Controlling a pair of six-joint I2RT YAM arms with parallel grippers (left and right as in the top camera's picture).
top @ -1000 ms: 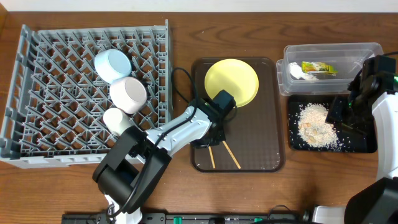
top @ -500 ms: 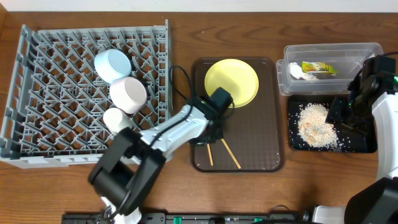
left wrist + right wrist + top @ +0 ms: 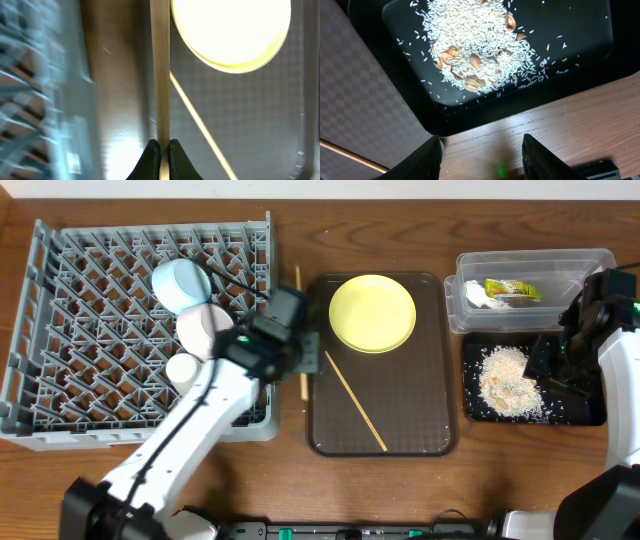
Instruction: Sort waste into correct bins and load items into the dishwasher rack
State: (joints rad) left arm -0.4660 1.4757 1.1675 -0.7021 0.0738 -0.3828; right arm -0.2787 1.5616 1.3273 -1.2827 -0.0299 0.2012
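Change: the left gripper (image 3: 300,348), which a second ago was low over both sticks on the brown tray (image 3: 430,415), now hangs at the gap between that tray and the rack (image 3: 90,370), carrying one chopstick (image 3: 299,300).
Left hand: fingers (image 3: 151,155) pressed together around the stick's middle. The stick runs straight away from them in the wrist view.
Second chopstick (image 3: 355,400): left behind, and now lying slantwise across the brown tray below the plate (image 3: 372,313) rather than beside its partner.
Meaning: the pair seems to be going over one at a time. This one looks bound for the rack, and the other and the plate have yet to follow.
Right hand: the right gripper (image 3: 482,160) has its fingers spread with nothing between them, over the near edge of the black tray (image 3: 580,30), unchanged.
Already sorted: the crumbs (image 3: 505,377) are in the black tray. The wrapper (image 3: 512,288) and tissue (image 3: 478,296) are in the clear tub (image 3: 535,260).
Already racked: the blue bowl (image 3: 180,285), white bowl (image 3: 205,330) and cup (image 3: 185,368).
Materials: the chopsticks are thin, straight, pale wood. The plate is smooth, glossy and round. The brown tray has a fine woven-looking grain. The rack is a grey plastic lattice. The crumbs look like rice grains and shell bits.
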